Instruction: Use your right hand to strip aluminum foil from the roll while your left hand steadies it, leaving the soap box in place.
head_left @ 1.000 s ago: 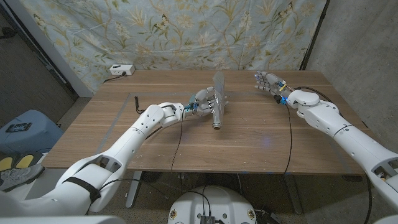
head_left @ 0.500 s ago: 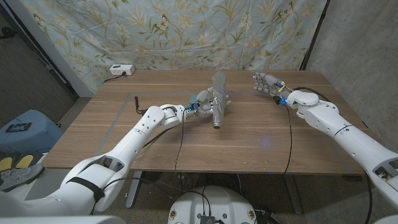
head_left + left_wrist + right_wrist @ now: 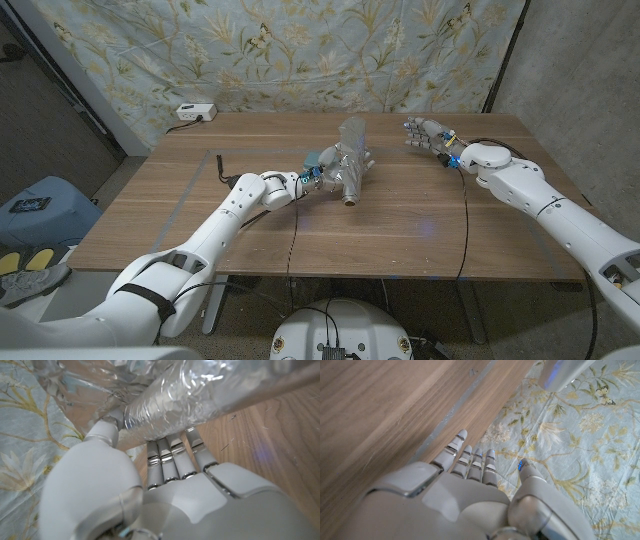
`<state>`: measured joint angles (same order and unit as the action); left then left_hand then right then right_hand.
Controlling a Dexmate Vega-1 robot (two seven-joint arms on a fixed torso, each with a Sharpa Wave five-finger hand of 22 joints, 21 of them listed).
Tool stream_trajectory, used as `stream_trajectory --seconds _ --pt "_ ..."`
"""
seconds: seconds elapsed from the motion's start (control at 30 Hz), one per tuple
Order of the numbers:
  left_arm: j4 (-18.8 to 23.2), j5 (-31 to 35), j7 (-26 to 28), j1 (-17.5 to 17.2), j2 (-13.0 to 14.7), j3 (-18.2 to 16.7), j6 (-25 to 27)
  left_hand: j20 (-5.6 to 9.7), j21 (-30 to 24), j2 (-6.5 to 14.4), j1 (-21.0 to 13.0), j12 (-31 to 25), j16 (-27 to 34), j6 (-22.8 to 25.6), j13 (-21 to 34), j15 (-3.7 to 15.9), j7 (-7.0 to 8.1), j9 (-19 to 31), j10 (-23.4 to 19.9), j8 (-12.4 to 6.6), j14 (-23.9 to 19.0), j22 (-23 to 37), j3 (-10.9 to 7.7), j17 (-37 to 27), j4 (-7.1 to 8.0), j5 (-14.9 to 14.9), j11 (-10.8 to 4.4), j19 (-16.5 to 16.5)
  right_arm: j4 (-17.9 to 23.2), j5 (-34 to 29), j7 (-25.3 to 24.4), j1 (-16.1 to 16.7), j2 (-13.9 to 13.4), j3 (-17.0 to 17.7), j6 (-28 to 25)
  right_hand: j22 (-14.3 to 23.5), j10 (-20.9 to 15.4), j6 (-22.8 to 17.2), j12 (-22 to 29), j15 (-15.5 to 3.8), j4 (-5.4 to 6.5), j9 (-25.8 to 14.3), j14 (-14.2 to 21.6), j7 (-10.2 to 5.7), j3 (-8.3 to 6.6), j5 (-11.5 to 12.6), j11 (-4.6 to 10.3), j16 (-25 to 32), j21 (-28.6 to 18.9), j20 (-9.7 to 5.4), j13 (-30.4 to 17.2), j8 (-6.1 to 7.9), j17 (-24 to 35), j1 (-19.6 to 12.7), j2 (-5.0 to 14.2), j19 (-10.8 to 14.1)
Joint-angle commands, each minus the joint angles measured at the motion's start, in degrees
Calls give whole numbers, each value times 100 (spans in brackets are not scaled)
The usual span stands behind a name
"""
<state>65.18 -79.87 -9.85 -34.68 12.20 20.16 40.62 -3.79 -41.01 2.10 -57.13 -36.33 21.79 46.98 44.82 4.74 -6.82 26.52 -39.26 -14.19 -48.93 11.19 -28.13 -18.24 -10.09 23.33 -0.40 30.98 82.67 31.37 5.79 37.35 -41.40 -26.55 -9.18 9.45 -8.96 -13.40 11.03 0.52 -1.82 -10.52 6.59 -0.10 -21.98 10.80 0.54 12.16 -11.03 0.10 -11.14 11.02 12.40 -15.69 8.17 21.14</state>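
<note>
Left hand (image 3: 327,166) grips the unlabelled foil roll (image 3: 350,172); right hand (image 3: 428,135) spread, empty.

Wooden table (image 3: 400,215): brown plank top, grain running side to side, with a faint pale taped line on the surface near the left forearm.

Foil roll (image 3: 350,180): held above the table in the left hand (image 3: 325,165), a crinkled loose sheet standing up from it on the side away from the robot; well apart from the right hand (image 3: 425,135).

Small dark object (image 3: 221,168): thin, possibly a cable or tool, on the table beside the left forearm.

White box (image 3: 195,112): at the table's far corner, well beyond the left hand; whether it sits on the top is unclear.
</note>
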Motion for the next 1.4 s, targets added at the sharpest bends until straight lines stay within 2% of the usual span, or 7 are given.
stream_trajectory --seconds 0.03,0.5,0.9,1.4 --pt "-253 -162 -58 -7 -152 -133 114 -22 -23 392 -151 32 -38 42 -4 93 58 141 0 -9 -51 -4 -95 -23 133 33 -24 -49 -109 -60 114 -142 40 -96 -109 32 10 -28 16 12 -41 -28 11 40 -8 -13 -11 33 -4 22 -11 14 7 2 31 43" --pt "-437 -88 -258 84 -172 -143 192 -73 -15 324 -55 138 -123 -208 -53 8 53 106 203 126 112 -7 -21 -71 142 5 53 -177 -144 -57 158 -217 57 -130 -234 31 9 -35 17 19 -49 -29 11 52 -8 -15 -24 37 -6 33 -11 16 10 0 35 52" --pt "-484 -54 -327 106 -158 -168 300 -147 10 290 50 291 -232 -475 -160 -103 38 57 462 260 278 -10 28 -91 164 -23 125 -331 229 -117 101 -237 -73 -206 -618 31 8 -39 19 35 -60 -29 19 49 -4 -19 -70 42 -5 46 -11 17 11 -2 29 55" --pt "-585 -105 -404 79 -189 -250 361 -174 14 289 139 450 -348 -768 -259 -138 39 -3 771 352 411 -14 44 -97 169 -43 224 -428 318 -134 155 -280 -110 -259 -763 31 5 -39 20 40 -67 -29 26 58 -4 -20 -70 47 -5 51 -11 16 13 -3 33 61"
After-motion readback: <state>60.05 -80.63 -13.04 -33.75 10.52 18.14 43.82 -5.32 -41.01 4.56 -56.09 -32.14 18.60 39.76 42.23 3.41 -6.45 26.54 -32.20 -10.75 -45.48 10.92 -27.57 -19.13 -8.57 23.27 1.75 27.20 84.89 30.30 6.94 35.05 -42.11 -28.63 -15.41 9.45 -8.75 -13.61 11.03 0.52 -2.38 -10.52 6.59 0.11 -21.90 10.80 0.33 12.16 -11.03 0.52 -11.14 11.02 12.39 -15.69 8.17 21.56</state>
